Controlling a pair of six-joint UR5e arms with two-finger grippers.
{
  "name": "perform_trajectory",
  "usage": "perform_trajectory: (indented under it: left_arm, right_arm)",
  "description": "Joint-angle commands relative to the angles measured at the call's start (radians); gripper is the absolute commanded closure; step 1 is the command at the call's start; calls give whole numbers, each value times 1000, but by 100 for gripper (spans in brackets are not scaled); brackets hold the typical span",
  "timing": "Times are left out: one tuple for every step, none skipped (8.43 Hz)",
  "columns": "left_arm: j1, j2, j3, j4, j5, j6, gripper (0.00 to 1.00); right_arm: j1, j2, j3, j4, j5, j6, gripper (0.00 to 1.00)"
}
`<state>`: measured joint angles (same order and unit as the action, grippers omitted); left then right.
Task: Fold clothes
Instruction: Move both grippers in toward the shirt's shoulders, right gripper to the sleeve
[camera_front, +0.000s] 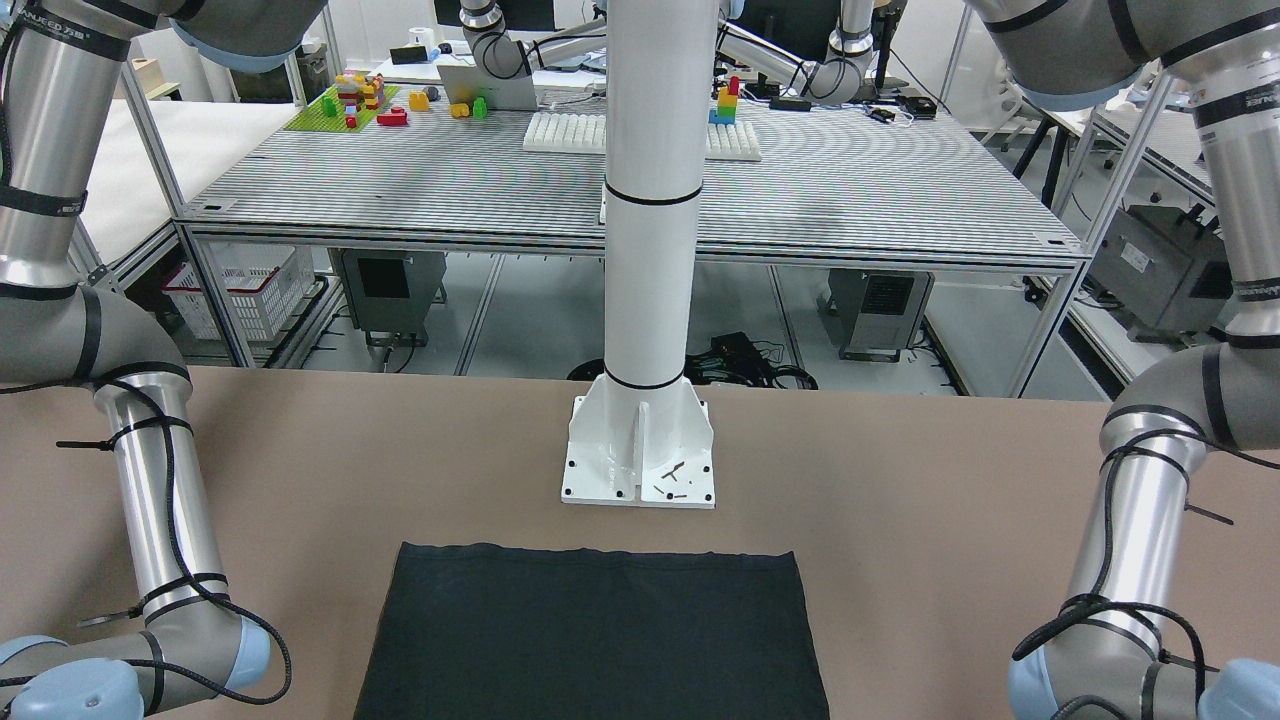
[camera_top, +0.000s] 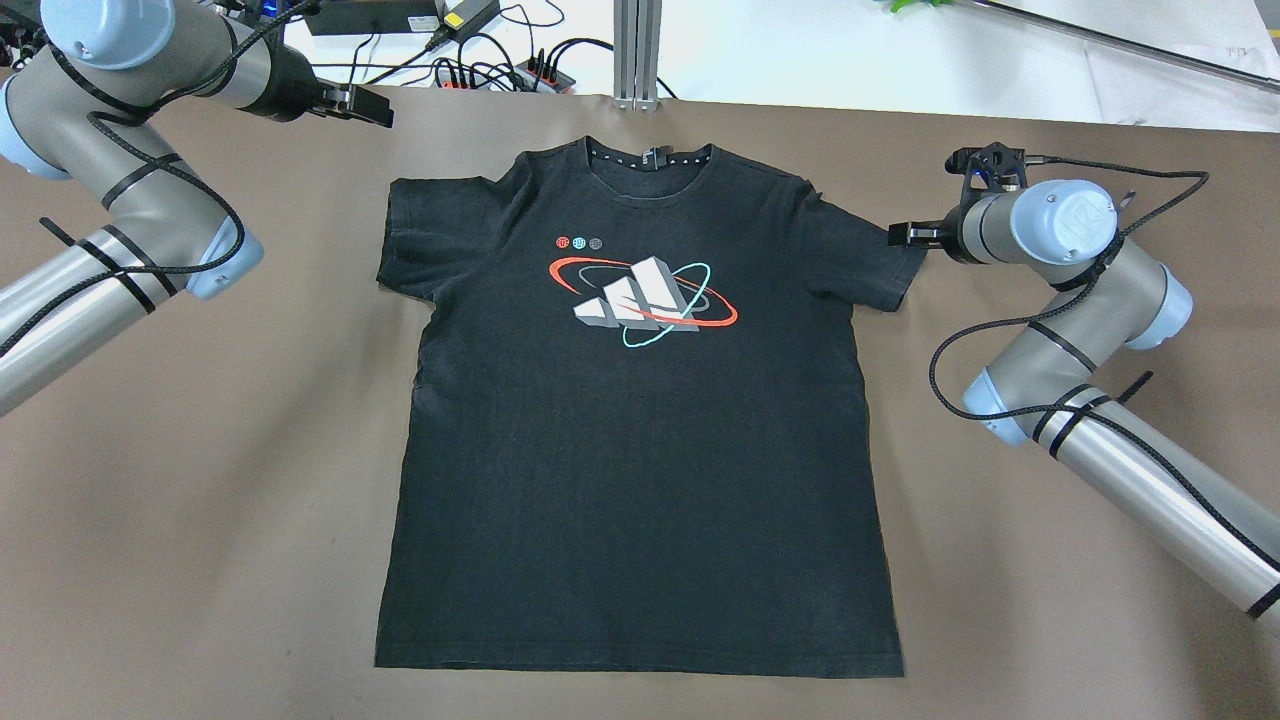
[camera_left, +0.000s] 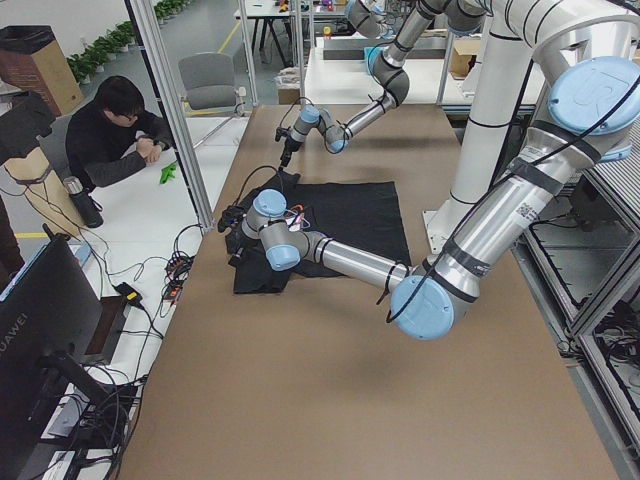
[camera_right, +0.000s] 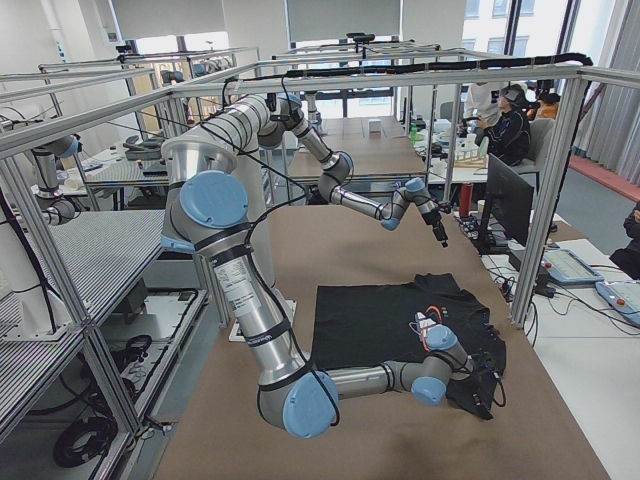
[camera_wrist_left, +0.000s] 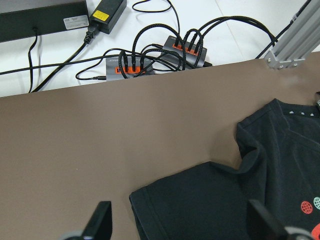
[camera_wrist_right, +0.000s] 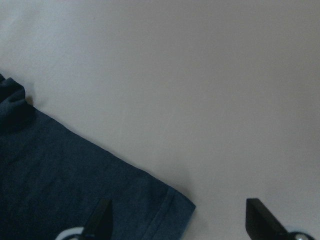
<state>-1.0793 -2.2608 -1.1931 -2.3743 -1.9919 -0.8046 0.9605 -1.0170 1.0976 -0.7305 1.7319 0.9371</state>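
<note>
Overhead, I see the black T-shirt (camera_top: 640, 450) spread flat, print up, mid-way across the brown table (camera_top: 200, 550), collar toward the far edge. The left gripper (camera_top: 362, 106) hangs off the cloth, beyond its sleeve. The right gripper (camera_top: 903, 235) sits just at the tip of the other sleeve. The front camera gives me only the hem (camera_front: 590, 552), just short of the white post base (camera_front: 638, 455). In both side views each near gripper sits by the shirt's near sleeve. On my left wrist camera the fingers (camera_wrist_left: 102, 222) stand wide apart, the sleeve end lying between them. On the right wrist camera they are parted too, a sleeve corner (camera_wrist_right: 165, 205) beside one finger. I cannot tell if they touch.
</note>
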Motion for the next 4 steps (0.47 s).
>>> perform_trajectory:
  left_arm:
    - [-1, -6, 9, 0, -1, -1, 5]
    - [-1, -6, 9, 0, -1, -1, 5]
    - [-1, -5, 9, 0, -1, -1, 5]
    - [-1, -6, 9, 0, -1, -1, 5]
  right_arm:
    - [-22, 23, -83, 77, 0, 6, 6]
    - [-26, 21, -88, 85, -2, 6, 6]
    - [-28, 18, -88, 85, -2, 6, 6]
    - [-31, 17, -88, 85, -2, 8, 12]
